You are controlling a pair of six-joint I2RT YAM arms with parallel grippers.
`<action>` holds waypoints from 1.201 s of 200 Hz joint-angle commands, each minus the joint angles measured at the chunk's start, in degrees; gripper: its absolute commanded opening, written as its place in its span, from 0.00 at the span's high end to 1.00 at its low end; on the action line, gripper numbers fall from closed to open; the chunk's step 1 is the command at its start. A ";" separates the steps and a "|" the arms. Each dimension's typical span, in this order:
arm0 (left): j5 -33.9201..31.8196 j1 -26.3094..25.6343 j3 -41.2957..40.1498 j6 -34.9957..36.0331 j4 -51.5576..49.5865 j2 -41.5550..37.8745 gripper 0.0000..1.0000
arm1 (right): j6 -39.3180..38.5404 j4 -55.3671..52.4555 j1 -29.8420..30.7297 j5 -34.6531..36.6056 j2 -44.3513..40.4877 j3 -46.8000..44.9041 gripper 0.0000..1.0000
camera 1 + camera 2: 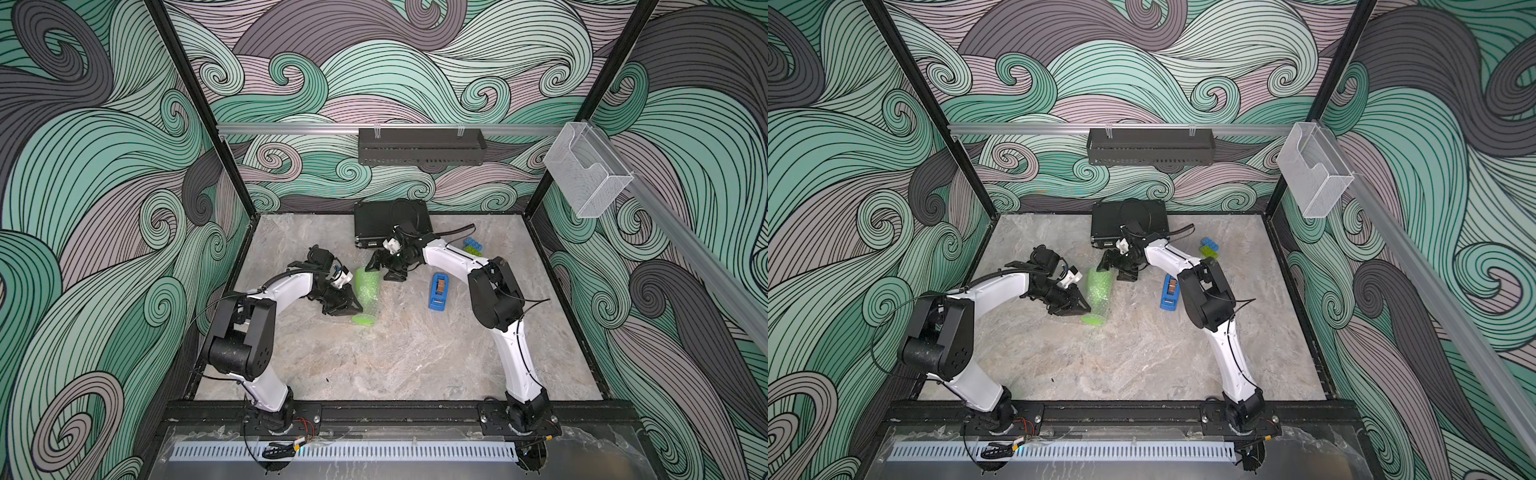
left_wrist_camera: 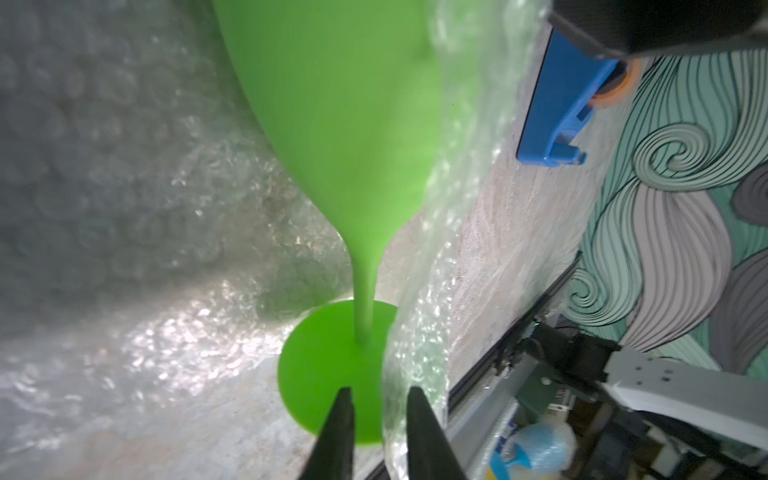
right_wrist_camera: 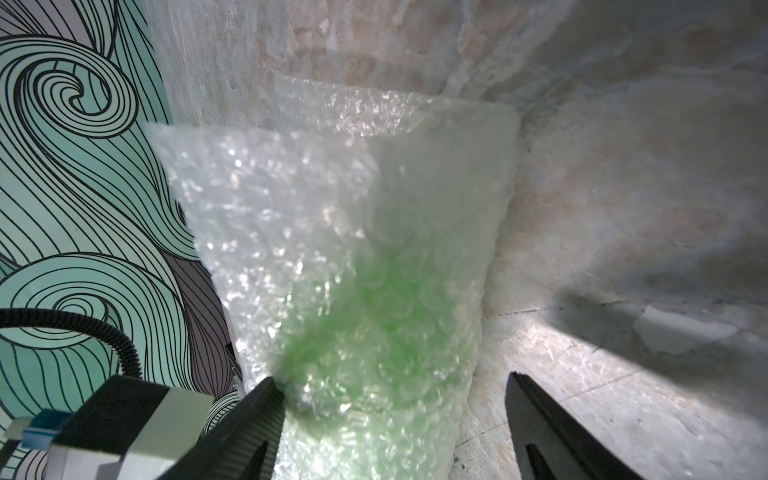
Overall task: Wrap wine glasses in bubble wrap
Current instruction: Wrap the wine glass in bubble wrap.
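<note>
The lime-green wine glass (image 1: pixel 368 284) (image 1: pixel 1099 286) lies on its side on the marble, bowl toward the back and round foot (image 1: pixel 365 319) toward the front. Clear bubble wrap (image 3: pixel 332 208) is rolled around the bowl, and the green shows through it. In the left wrist view the wrap (image 2: pixel 124 208) stands off the bare stem and foot (image 2: pixel 332 365). My left gripper (image 1: pixel 355 309) (image 2: pixel 380 392) is at the foot, its jaws a narrow gap apart, with the wrap's edge and the foot's rim between the tips. My right gripper (image 1: pixel 383 270) (image 3: pixel 395 379) straddles the wrapped bowl end, wide open, one finger (image 3: pixel 266 399) touching the wrap.
A blue tape dispenser (image 1: pixel 439 291) (image 2: pixel 557 104) lies right of the glass, close to the right arm. A black case (image 1: pixel 390 224) sits at the back wall. Blue and green toy bricks (image 1: pixel 473 246) lie behind the right arm. Bare marble stretches toward the front edge.
</note>
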 commanded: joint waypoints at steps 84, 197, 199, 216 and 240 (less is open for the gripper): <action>-17.72 8.56 12.86 6.14 -8.58 -1.17 0.27 | -0.47 -3.98 -0.26 3.52 -0.08 -0.07 0.15; -16.31 13.70 27.78 12.28 -16.75 24.88 0.35 | -0.38 -3.89 -0.05 2.55 0.82 0.88 0.16; -15.83 13.74 27.86 12.28 -16.82 25.11 0.35 | -0.42 -3.90 -0.03 2.54 0.82 0.87 0.16; -10.94 14.23 28.25 12.67 -17.36 26.85 0.37 | -0.42 -3.90 -0.04 2.38 0.90 0.82 0.16; -3.58 15.02 28.25 12.91 -18.06 28.41 0.41 | -0.42 -3.74 -0.03 2.24 1.06 0.82 0.16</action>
